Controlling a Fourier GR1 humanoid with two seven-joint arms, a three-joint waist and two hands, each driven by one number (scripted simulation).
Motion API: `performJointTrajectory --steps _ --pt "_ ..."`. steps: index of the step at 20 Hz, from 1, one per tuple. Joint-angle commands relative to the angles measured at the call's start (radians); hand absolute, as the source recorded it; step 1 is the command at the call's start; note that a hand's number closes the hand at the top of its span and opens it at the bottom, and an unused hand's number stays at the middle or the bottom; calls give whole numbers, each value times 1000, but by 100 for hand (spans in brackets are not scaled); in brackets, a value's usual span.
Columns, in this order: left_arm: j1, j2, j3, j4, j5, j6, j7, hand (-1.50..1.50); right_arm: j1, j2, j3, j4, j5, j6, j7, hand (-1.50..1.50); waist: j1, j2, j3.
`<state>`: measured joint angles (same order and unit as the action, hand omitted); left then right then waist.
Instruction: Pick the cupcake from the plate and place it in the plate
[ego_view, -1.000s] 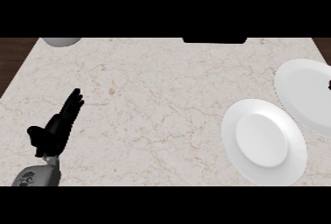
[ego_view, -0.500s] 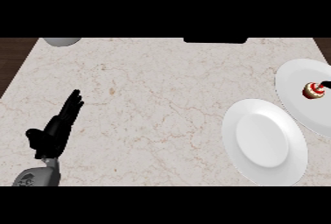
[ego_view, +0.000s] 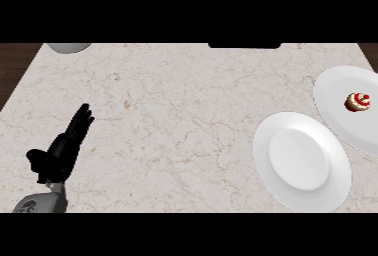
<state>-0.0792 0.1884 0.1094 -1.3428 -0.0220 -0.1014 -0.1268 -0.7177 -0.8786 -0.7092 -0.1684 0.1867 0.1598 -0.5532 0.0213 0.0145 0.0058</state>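
A small cupcake (ego_view: 358, 102) with white and red topping sits on the white plate (ego_view: 341, 85) at the right edge of the counter. A second white plate (ego_view: 301, 160) lies nearer, just left of and below the first, with nothing on it. My left hand (ego_view: 60, 152) rests open at the lower left, fingers straight and pointing up the counter, far from both plates. My right hand does not show in this view.
A grey round object (ego_view: 68, 47) is cut off at the counter's far left edge. A dark block (ego_view: 244, 45) sits at the far edge, centre right. The marble counter (ego_view: 177, 115) spreads between my left hand and the plates.
The dark shape at the right edge over the far plate has gone, and the cupcake now shows fully on that plate. My left hand has not moved.
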Motion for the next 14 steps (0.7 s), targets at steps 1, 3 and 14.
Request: performJointTrajectory --steps 1,3,14 --pt "-1 7 -3 -28 6 -14 6 0 108 -66 -59 34 -58 127 -57 -150 5 4 3" --pt "29 -24 -21 -36 -2 4 20 0 182 -84 -75 31 -76 192 -127 -150 -2 1 3" --pt "5 -25 -17 -11 -12 12 -7 0 330 -141 -48 -2 -49 348 -256 -150 3 4 7"
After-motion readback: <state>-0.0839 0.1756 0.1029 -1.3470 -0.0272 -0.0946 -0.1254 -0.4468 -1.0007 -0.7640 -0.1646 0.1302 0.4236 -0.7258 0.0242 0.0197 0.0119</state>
